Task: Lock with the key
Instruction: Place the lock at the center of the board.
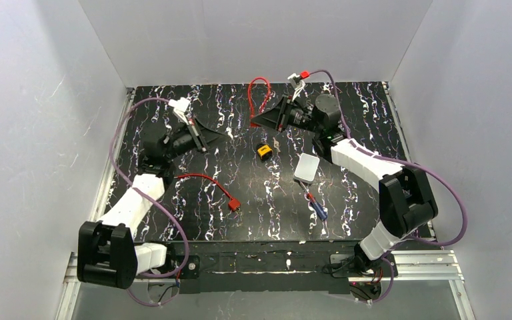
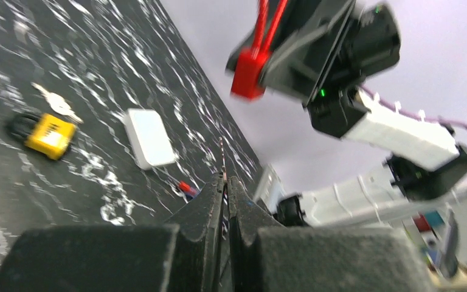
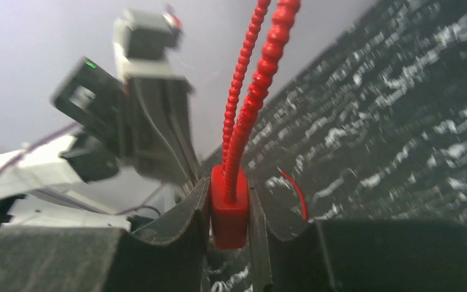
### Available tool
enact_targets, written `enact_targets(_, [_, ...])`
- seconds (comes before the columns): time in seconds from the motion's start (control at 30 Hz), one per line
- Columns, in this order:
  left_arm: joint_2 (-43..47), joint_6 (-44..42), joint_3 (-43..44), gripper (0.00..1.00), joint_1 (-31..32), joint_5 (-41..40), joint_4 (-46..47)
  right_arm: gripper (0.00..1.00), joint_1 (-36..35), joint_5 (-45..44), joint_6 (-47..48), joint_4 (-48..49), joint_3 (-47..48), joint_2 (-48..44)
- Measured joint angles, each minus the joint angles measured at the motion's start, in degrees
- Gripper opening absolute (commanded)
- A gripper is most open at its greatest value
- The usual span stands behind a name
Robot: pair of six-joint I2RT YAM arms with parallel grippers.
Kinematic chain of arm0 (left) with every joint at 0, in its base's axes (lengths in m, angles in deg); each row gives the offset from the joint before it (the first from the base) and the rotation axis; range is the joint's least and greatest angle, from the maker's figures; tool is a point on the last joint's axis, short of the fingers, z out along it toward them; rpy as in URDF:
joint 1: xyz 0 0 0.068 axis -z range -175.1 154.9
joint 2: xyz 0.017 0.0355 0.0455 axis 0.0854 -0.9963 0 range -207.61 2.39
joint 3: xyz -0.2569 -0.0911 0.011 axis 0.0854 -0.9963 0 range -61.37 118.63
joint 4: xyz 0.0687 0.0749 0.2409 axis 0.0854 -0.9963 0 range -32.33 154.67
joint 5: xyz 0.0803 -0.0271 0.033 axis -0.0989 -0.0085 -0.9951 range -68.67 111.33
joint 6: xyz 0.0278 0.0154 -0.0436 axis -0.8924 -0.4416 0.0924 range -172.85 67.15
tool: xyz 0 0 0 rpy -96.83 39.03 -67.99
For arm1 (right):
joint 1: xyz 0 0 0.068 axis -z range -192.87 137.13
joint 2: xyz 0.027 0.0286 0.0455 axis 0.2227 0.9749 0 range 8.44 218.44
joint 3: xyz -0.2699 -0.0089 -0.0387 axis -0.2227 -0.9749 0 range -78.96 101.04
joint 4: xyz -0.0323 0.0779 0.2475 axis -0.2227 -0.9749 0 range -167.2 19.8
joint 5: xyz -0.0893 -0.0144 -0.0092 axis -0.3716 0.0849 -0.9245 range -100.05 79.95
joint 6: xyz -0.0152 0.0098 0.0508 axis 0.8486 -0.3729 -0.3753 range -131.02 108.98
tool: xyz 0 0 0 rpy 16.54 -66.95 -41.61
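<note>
A small yellow padlock [image 1: 263, 151] lies on the black marbled table, with a silver key [image 1: 275, 143] just right of it; both also show in the left wrist view, the padlock [image 2: 48, 135] and the key [image 2: 58, 104]. My right gripper [image 1: 257, 120] [image 3: 230, 182] is shut on the red block of a beaded red cable seal [image 3: 230, 213], held above the table behind the padlock, its loop [image 1: 260, 93] rising upward. My left gripper [image 1: 219, 132] [image 2: 225, 177] is shut, left of the padlock, pointing toward it. A thin strand shows at its tips; I cannot tell what it is.
A white flat box [image 1: 307, 167] lies right of the padlock. A red-and-blue screwdriver [image 1: 317, 207] lies nearer the front. A second red cable seal [image 1: 234, 205] lies at front left of centre. Grey walls enclose the table on three sides.
</note>
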Motion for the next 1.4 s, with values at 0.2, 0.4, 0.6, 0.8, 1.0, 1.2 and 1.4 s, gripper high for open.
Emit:
enact_targets(0.2, [3.41, -1.81, 0.04, 0.00, -5.68, -4.44, -5.25, 0.01, -2.45, -0.26, 10.86, -13.11, -0.35, 2.56])
enact_targets(0.4, [3.78, -3.56, 0.07, 0.00, -8.39, -7.54, -11.13, 0.09, -7.48, -2.01, 17.22, -22.43, 2.08, 11.91])
enact_targets(0.6, [4.59, -5.01, 0.07, 0.00, -9.81, -9.40, -14.19, 0.14, -10.99, -4.74, 19.28, -28.70, 9.94, 21.16])
enact_targets(0.8, [4.79, -5.68, 0.07, 0.00, -10.49, -10.60, -15.72, 0.14, -12.83, -6.67, 19.47, -30.93, 15.74, 26.56])
enact_targets(1.0, [4.79, -5.81, 0.07, 0.00, -10.75, -11.06, -16.28, 0.18, -13.05, -9.03, 19.54, -33.88, 20.55, 31.80])
enact_targets(1.2, [4.79, -6.01, 0.07, 0.00, -10.86, -11.80, -16.41, 0.37, -13.00, -10.14, 19.54, -36.22, 23.39, 35.04])
enact_targets(1.4, [4.79, -6.01, 0.07, 0.00, -10.86, -12.15, -16.70, 0.57, -13.00, -12.44, 19.34, -37.09, 23.39, 35.08])
